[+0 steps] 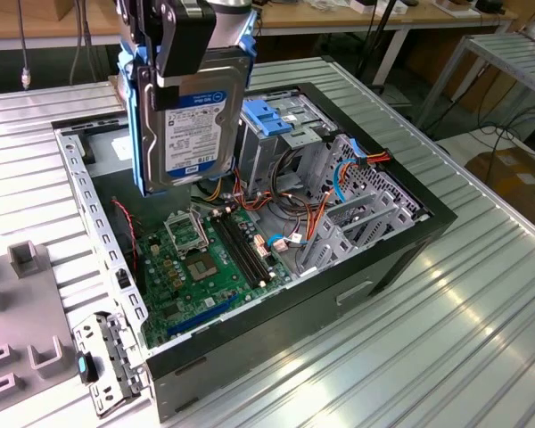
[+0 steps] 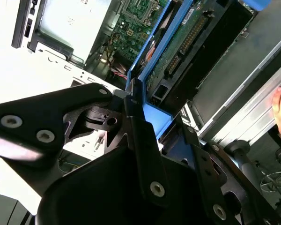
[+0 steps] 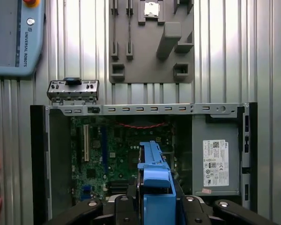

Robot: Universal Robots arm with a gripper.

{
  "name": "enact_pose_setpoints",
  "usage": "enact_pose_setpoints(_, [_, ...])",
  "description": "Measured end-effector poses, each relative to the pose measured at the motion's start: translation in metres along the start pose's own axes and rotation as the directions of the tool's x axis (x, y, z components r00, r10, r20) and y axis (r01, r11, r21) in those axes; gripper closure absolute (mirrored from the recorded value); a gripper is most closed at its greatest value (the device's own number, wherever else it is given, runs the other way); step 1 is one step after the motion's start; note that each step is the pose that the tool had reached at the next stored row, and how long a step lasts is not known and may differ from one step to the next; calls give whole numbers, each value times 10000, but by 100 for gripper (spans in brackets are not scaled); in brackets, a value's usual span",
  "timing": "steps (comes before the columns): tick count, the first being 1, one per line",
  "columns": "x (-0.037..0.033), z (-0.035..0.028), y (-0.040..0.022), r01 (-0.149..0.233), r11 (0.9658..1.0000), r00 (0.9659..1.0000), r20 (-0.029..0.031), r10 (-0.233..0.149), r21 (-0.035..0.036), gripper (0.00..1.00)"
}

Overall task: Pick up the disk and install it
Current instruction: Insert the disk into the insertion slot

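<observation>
Above the open computer case (image 1: 276, 325), the disk (image 1: 194, 125) is carried clear of every part. It is clamped at its upper end by the gripper (image 1: 180, 71), whose jaws are closed on it. The disk's long axis is set upright, so the body hangs straight down from the gripper. Its labelled face is turned toward the exterior camera, its blue side rails (image 1: 141, 125) run top to bottom, and its lower end hangs free above the motherboard (image 1: 192, 267). No contact between disk and case is seen. In the second wrist view the green circuit side of the disk (image 2: 178, 47) is shown, running away from the gripper toward the case interior. In the first wrist view the disk is seen edge-on over the middle of the case opening.

The drive cage (image 1: 281, 156), topped by a light-blue bracket (image 1: 269, 120), lies just to the exterior view's right of the hanging disk. The two are near but apart. Whether a bay in the cage is free cannot be made out.

Inside the case are found the motherboard along the floor, a tangle of coloured cables (image 1: 294, 218) beside the cage, and a grey power-supply box (image 3: 215, 154) at one end. Outside it, on the ribbed table (image 1: 410, 357), a grey fixture plate (image 3: 152, 42) and a small metal bracket (image 1: 107, 361) are laid. The task is judged part done: the disk is lifted but not yet seated.
</observation>
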State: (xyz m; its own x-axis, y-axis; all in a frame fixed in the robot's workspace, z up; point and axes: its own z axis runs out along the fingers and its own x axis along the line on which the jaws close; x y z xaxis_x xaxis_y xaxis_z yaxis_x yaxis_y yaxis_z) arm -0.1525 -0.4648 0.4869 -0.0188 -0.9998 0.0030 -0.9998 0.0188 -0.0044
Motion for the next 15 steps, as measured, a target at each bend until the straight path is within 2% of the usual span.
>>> enact_pose_setpoints(6, [92, 6, -9, 0, 10000, 10000, 0, 0, 0, 63])
enact_pose_setpoints(8, [108, 13, -53, 0, 10000, 10000, 1, 0, 0, 63])
enact_pose_setpoints(11, [108, 21, -163, 1, 10000, 10000, 1, -1, 1, 63])
enact_pose_setpoints(15, [105, 31, -345, 1, 10000, 10000, 1, -1, 1, 63])
